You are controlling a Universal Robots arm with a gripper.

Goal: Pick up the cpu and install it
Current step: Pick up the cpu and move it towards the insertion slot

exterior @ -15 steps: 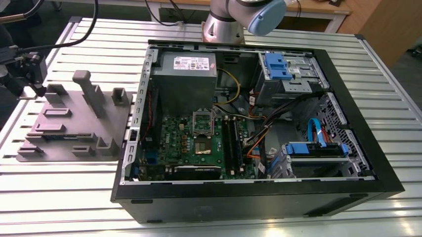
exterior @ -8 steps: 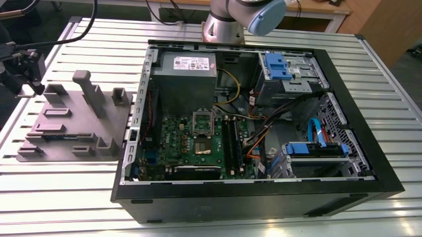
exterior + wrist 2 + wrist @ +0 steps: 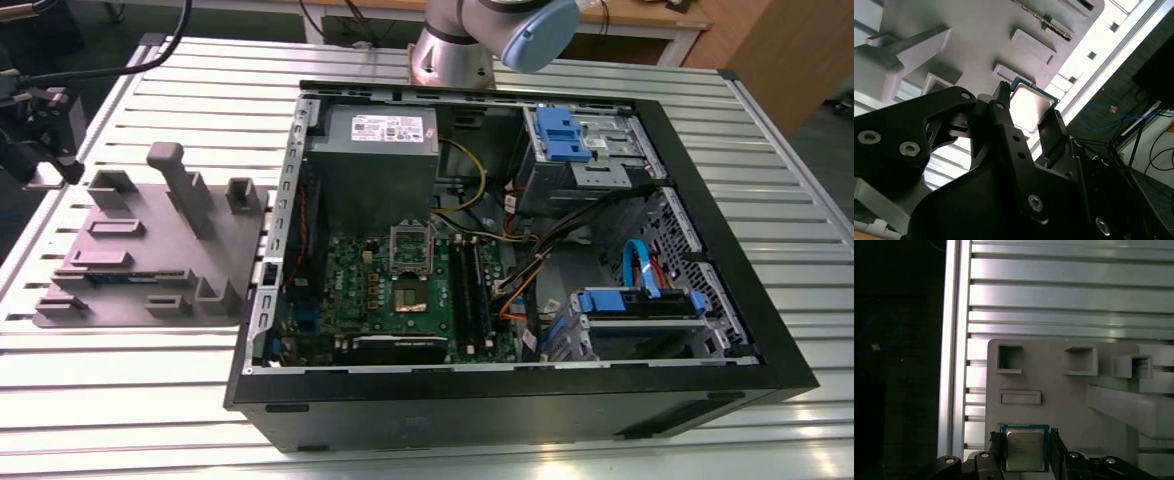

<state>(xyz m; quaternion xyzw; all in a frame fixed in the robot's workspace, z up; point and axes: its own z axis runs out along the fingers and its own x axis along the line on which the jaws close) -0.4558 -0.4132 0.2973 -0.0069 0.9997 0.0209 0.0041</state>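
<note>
The cpu (image 3: 1025, 449), a flat square chip with a shiny metal top and a thin green rim, sits between my gripper's two black fingers (image 3: 995, 445). The gripper (image 3: 1025, 450) is shut on it, one finger against each side edge. In the second wrist view the cpu (image 3: 1029, 106) hangs over the edge of the grey moulded plate (image 3: 979, 30), with the gripper (image 3: 1029, 112) around it. In the exterior view the gripper (image 3: 47, 160) hovers at the far left, above the plate (image 3: 147, 250) and well away from the open computer case (image 3: 521, 250).
The case holds a green motherboard (image 3: 400, 290) with a metal-framed socket (image 3: 411, 245), a grey power supply (image 3: 380, 140), blue drive brackets (image 3: 561, 135) and loose cables (image 3: 534, 270). Upright blocks (image 3: 180, 185) stand on the plate. Everything rests on a slatted aluminium table (image 3: 134, 400).
</note>
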